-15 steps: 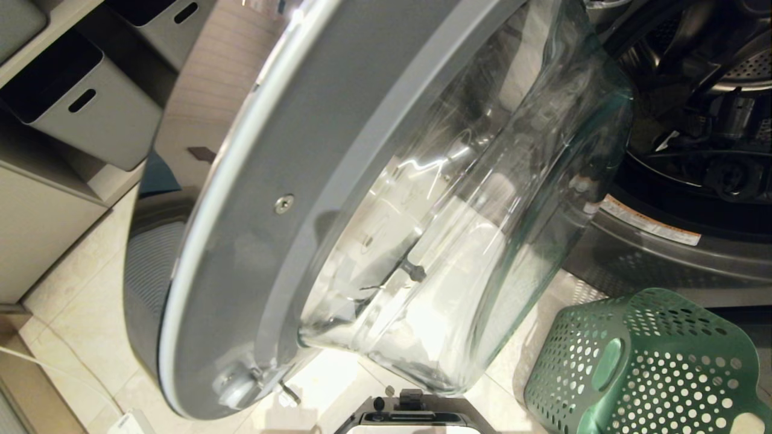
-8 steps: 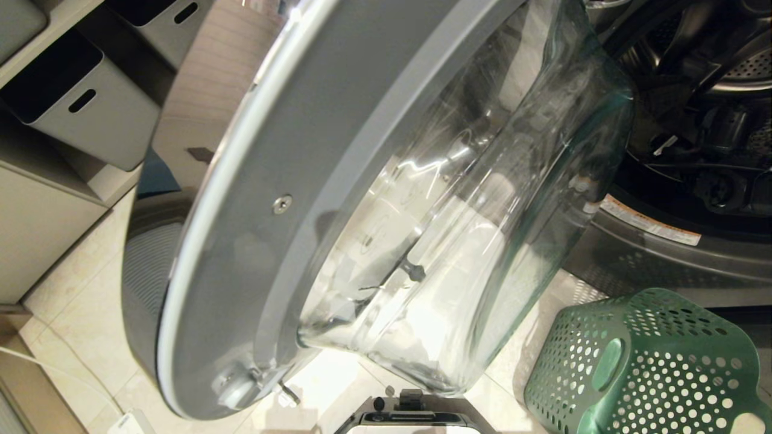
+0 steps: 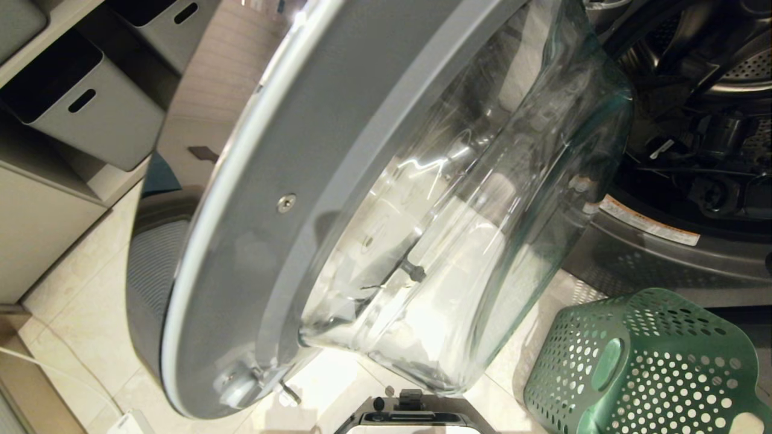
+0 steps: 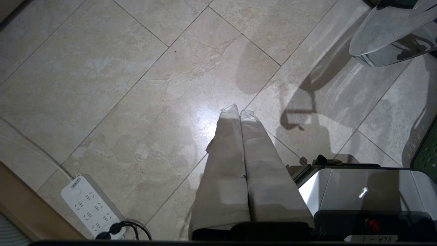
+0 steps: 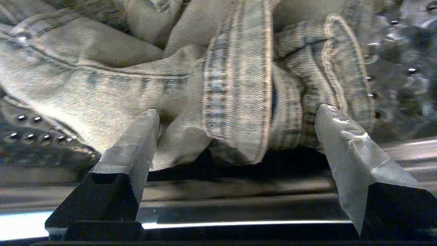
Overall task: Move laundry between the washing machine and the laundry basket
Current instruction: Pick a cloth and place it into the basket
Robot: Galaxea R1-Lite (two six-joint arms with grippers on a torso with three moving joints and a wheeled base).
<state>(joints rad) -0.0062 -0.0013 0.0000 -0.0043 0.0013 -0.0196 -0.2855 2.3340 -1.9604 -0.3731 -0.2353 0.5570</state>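
Dark grey front-loading washing machine (image 3: pixel 681 241) stands with its chrome-ringed glass door (image 3: pixel 374 211) swung wide, giving access to the drum. Pale denim garment (image 5: pixel 211 89) lies bunched inside the drum. Right gripper (image 5: pixel 239 118) spread fully, taped fingers (image 5: pixel 136 143) bracketing a fold, nothing clamped. Green perforated plastic basket (image 3: pixel 651 367) waits on the floor beside the machine. Left gripper (image 4: pixel 239 112) closed, empty, parked over the floor tiles.

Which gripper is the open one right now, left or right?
The right gripper: its fingers stand wide apart around a fold of the laundry in the washing machine drum. The left gripper is shut, fingers pressed together above the floor.
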